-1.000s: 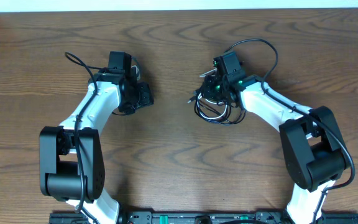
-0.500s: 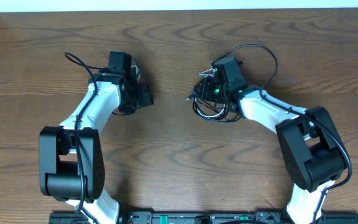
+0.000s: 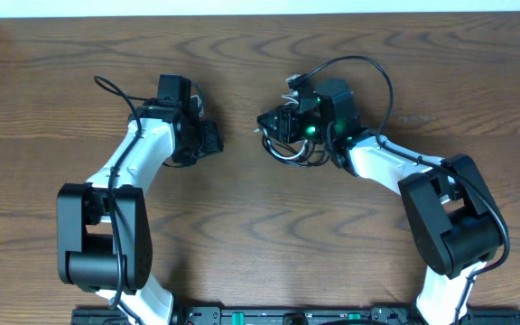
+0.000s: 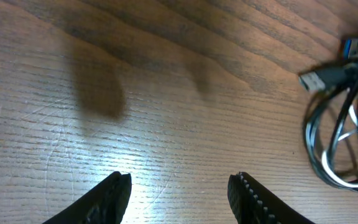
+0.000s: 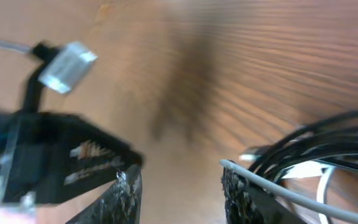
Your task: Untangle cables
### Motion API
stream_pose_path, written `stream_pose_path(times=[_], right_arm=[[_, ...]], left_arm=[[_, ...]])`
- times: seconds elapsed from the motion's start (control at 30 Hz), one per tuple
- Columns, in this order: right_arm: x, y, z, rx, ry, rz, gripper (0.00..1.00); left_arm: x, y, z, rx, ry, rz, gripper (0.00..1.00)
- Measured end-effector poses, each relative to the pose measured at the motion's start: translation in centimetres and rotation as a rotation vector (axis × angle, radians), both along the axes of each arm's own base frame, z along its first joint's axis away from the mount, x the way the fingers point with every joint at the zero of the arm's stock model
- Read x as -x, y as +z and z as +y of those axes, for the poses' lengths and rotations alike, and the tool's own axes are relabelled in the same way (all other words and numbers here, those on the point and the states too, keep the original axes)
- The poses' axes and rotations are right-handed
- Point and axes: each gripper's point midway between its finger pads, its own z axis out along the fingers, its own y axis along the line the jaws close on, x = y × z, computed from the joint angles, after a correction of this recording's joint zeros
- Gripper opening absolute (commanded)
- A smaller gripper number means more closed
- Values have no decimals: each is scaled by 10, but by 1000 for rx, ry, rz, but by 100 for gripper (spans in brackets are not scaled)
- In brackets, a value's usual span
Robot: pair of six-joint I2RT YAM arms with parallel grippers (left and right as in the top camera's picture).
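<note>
Brown table [image 3: 242, 235], dark wavy grain. Among the cables [image 4: 340, 143]: black loops, one white strand (one plug [image 4: 319, 76] silver-tipped, another blue at its mouth). On left arm [image 3: 138, 158] and right arm [image 3: 379, 162]: white shells, black joints. Green light [image 3: 311, 132] on the right.

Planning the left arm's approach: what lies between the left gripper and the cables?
Only bare table lies between the left gripper and the cables, as the overhead view shows.

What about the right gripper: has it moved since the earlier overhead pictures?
Yes. In the overhead view the right gripper has moved left and slightly toward the far edge of the table, closer to the left gripper, which stayed in place.
</note>
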Motion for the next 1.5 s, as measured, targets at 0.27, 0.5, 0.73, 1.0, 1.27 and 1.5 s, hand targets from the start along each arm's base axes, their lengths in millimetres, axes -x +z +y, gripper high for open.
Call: stream_pose_path(times=[0.27,0.5,0.73,1.0,1.27,1.5], right_arm=[[11,4,6,-14,89,-37,38],[12,-1,4,2,83,-19,49],[15,-31,-11,65,-52,201,59],[-5,-43,-25,122,-248,229,56],[-16,-39,-25,93,-354,240,45],[-22,-43,-14,55,-373,229,43]], left_arm=[[0,0,0,0,0,0,55],[0,0,0,0,0,0,55],[0,0,0,0,0,0,55],[0,0,0,0,0,0,55],[0,0,0,0,0,0,55],[0,0,0,0,0,0,55]])
